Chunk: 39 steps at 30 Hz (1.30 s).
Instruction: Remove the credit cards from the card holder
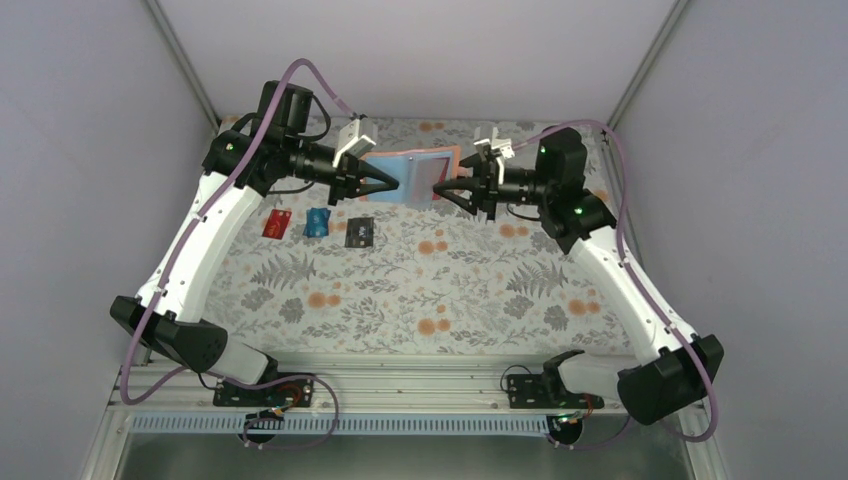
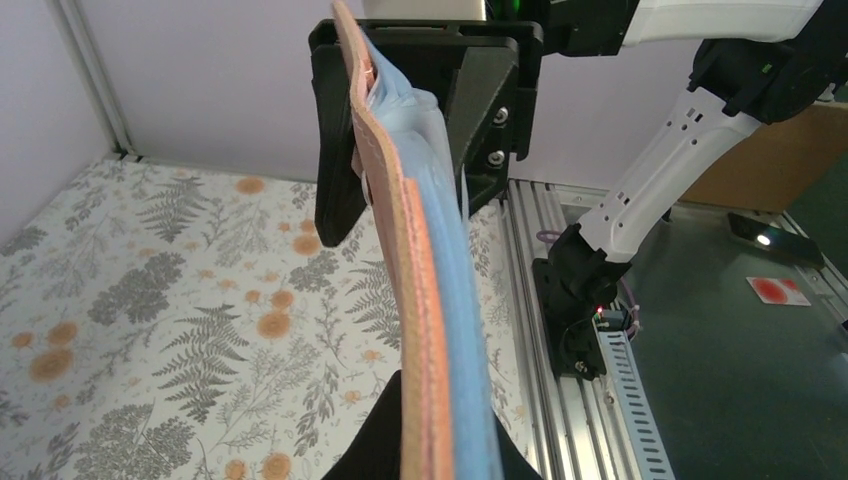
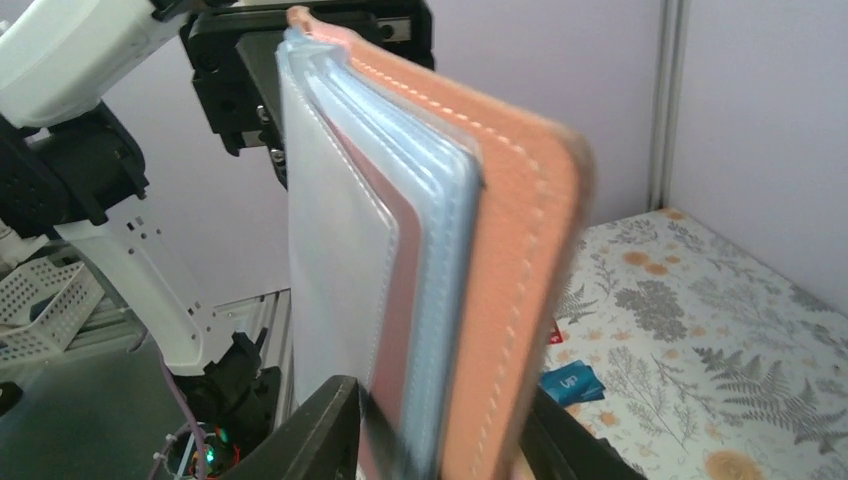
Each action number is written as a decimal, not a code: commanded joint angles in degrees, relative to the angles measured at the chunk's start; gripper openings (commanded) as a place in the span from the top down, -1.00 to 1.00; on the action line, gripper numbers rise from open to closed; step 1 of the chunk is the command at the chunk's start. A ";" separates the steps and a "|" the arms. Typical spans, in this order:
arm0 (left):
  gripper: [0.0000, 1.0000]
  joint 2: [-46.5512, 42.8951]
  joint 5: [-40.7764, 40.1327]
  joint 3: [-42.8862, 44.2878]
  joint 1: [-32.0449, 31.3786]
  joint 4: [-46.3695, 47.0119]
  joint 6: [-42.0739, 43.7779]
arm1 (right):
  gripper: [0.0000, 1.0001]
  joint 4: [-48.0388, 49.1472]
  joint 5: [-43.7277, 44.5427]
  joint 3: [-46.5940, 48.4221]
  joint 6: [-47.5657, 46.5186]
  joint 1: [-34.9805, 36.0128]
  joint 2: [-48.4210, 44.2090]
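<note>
Top external: three credit cards (image 1: 317, 222) (red, blue, black), one card holder (image 1: 415, 177).

Both arms reach inward, grippers facing. Left gripper (image 1: 393, 186) pinches the holder (image 1: 412, 173); right gripper (image 1: 442, 192) is still open around its other edge.

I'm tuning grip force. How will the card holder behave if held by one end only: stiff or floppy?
Probably floppy: the card holder is thin, with soft-looking pockets that splay apart, and it bows slightly in the left wrist view. Likely light: three cards already lie outside it.
</note>
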 commanded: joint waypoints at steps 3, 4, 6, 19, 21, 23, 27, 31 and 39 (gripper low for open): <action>0.95 0.20 2.33 0.02 -0.09 0.36 0.84 | 0.25 1.28 1.81 2.52 -0.28 3.68 1.09; 0.95 0.20 2.36 -0.11 -0.09 0.36 0.84 | 0.25 1.58 1.95 2.53 -0.06 3.96 1.19; 0.95 0.31 2.37 -0.31 -0.09 0.47 0.75 | 0.26 2.13 2.12 2.85 0.32 4.63 1.53; 0.24 0.57 -4.14 -1.39 -0.27 2.66 -1.49 | 0.91 1.29 6.75 6.08 3.70 7.74 4.52; -0.29 0.23 -4.06 -0.64 -0.26 1.45 -0.12 | 0.92 0.85 8.28 6.16 4.26 7.81 4.45; -0.62 -0.06 -4.18 -0.17 -0.27 0.74 1.04 | 0.92 0.60 8.85 6.15 4.74 7.74 4.51; -0.73 0.77 -6.71 -2.40 -0.65 4.49 -2.77 | 0.92 1.58 6.81 6.78 6.30 8.31 4.75; -0.69 3.07 -12.87 -1.99 -1.82 5.90 -4.74 | 0.92 1.36 5.82 7.59 6.13 9.16 4.49; 0.11 2.50 -11.75 -1.60 -2.11 5.11 -3.58 | 0.91 -0.67 -0.61 8.60 4.20 9.22 3.26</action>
